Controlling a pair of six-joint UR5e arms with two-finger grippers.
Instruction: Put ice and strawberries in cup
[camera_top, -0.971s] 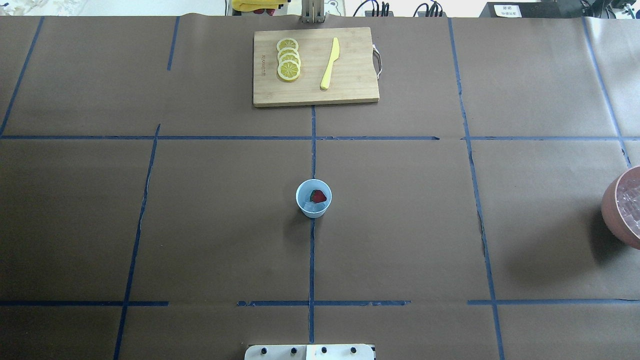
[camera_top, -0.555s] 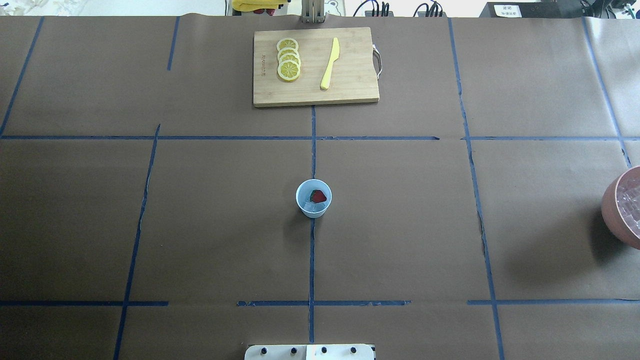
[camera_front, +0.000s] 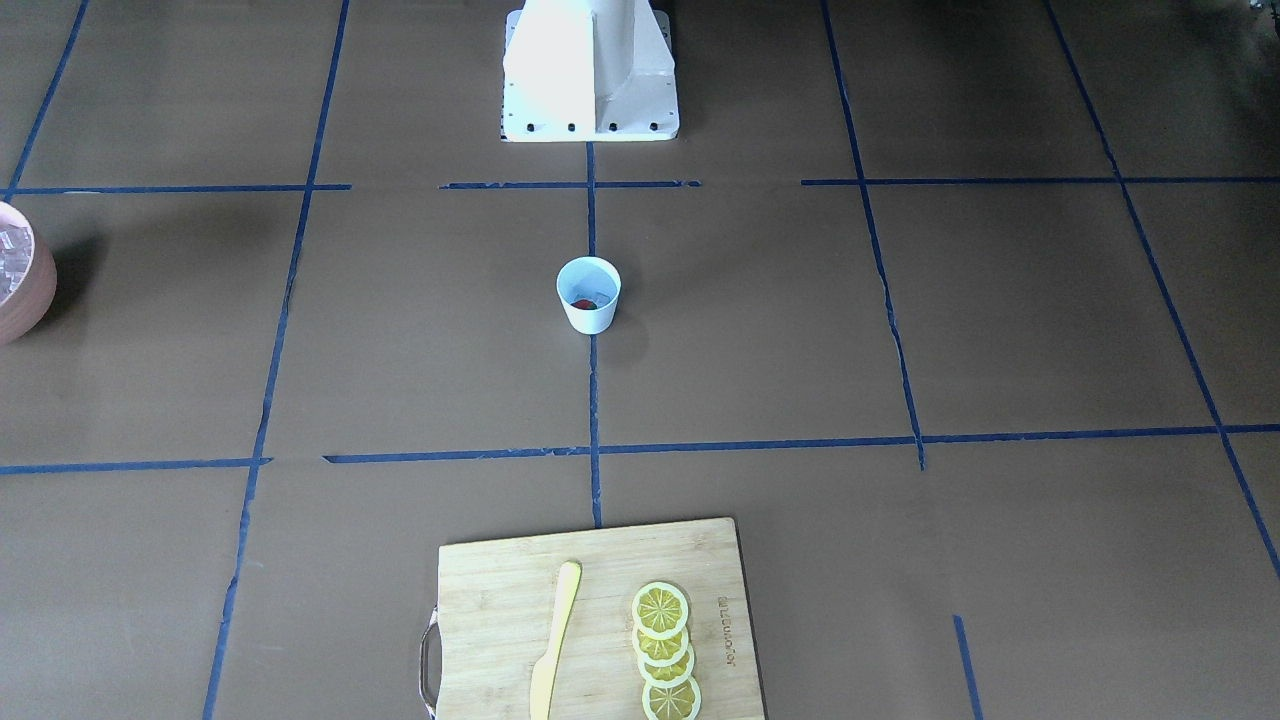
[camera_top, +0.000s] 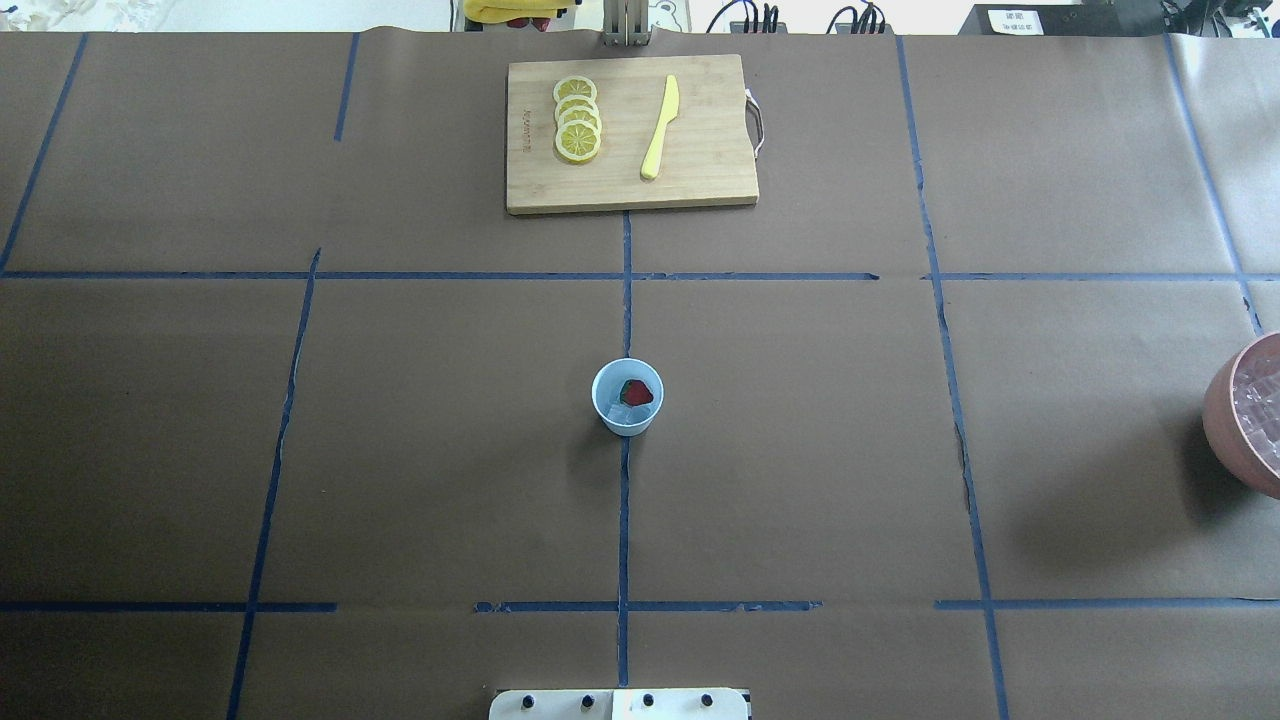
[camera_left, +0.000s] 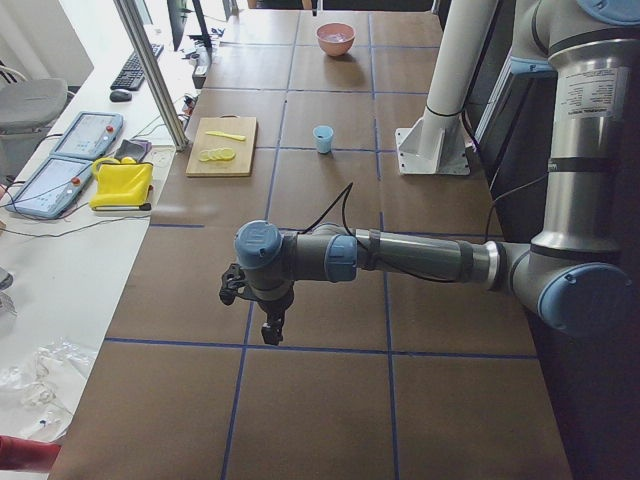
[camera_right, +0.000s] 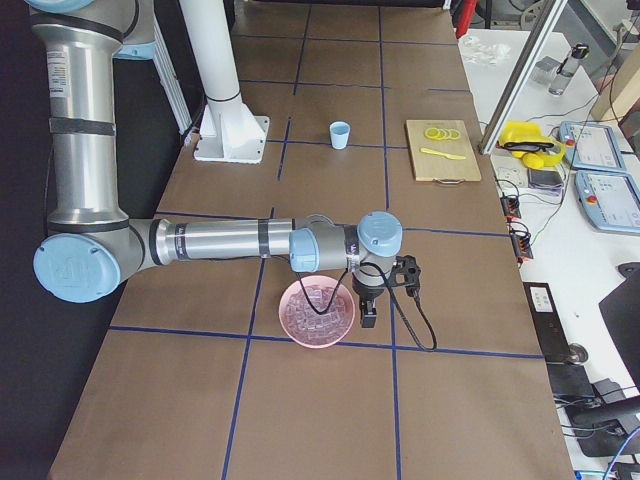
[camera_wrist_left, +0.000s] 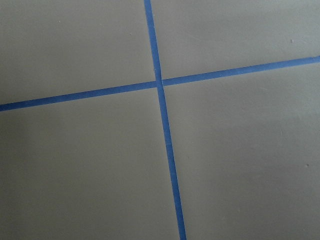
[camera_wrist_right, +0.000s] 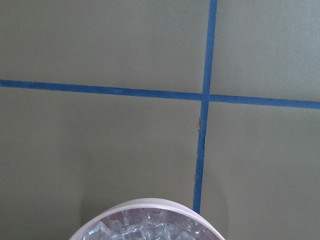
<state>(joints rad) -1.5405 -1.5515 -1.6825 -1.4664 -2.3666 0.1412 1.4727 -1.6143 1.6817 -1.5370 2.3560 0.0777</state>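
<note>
Cup (camera_top: 627, 397) upright at table (camera_top: 400, 450) centre, on the blue tape line, well apart from both arms. Strawberry (camera_top: 636, 391) is inside it, toward the far-right part of the cup in the overhead view. Ice (camera_top: 617, 411) sits next to the berry on the cup bottom.

Left gripper (camera_left: 270, 328) points down over bare table near a tape crossing. Its wrist cam shows only paper and tape. Fingers parted or closed: can't tell, nothing seen in them.

Right gripper (camera_right: 366, 315) points down just beside the pink bowl (camera_right: 296, 325), which is full of clear cubes. Its wrist cam catches the bowl rim at the bottom edge. Finger state: can't tell either.

Cutting board (camera_top: 700, 130) is at the far table edge with overlapping lemon slices (camera_top: 577, 120) and a yellow knife (camera_top: 660, 127), the two apart.
</note>
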